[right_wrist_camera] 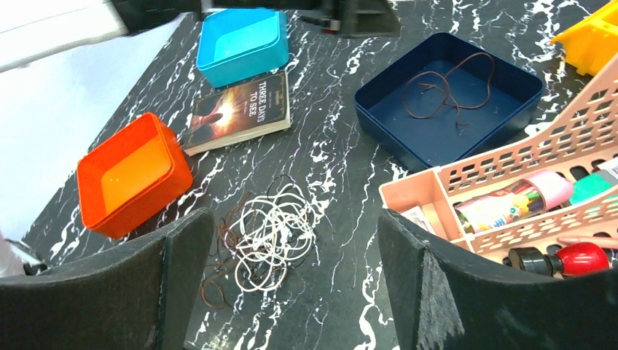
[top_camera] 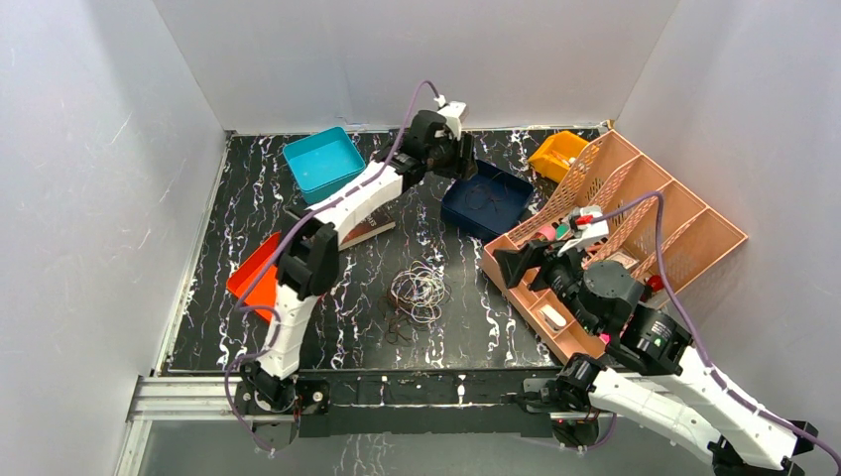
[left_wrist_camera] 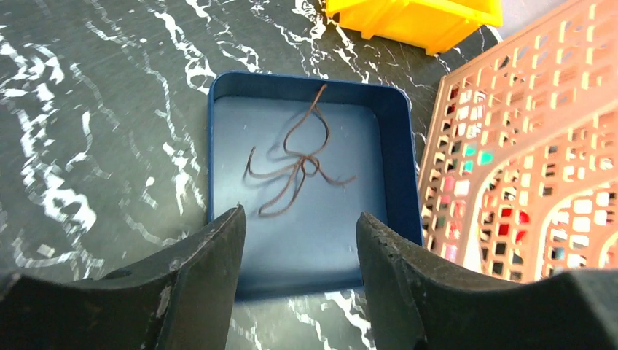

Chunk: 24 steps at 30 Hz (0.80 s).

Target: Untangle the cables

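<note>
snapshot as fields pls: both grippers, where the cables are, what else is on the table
left gripper: open, empty, above the dark blue tray
right gripper: open, empty, beside the pink organizer
brown cable: alone, inside the dark blue tray
tangle: whitish and brown cables, knotted, on the table between the arms
other: book, orange bin, teal bin, yellow bin
status: tangle not yet undone
</note>
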Tool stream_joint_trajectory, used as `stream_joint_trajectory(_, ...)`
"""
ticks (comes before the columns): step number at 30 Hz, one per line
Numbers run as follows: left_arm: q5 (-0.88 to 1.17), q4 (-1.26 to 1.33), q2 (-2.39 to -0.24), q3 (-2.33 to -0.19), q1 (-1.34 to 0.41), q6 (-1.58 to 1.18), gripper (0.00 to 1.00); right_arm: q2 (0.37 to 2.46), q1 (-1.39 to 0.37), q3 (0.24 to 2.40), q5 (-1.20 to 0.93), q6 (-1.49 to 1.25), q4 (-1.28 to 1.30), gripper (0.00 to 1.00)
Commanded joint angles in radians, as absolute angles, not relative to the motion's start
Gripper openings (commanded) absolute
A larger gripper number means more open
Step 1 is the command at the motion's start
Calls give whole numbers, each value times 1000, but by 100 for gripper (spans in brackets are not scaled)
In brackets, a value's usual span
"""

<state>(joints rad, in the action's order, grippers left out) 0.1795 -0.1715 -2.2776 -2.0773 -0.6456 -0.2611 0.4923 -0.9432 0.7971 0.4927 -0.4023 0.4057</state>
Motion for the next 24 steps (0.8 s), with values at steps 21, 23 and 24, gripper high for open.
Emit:
stream_joint_trajectory(21, -237, -351, -1145, -1119, -653, -446, 80, 1063, -948, 1511, 721, -754, 558, 98)
stream_joint_trajectory(23, -231, -383, -1090, -1080, -653, -477, 84, 1112, -948, 1579, 710, -757, 573, 98)
stream_joint_trajectory(24, -228, -396, -1070, -1063, -656, -494, 87, 1133, -948, 1613, 701, -760, 579, 98)
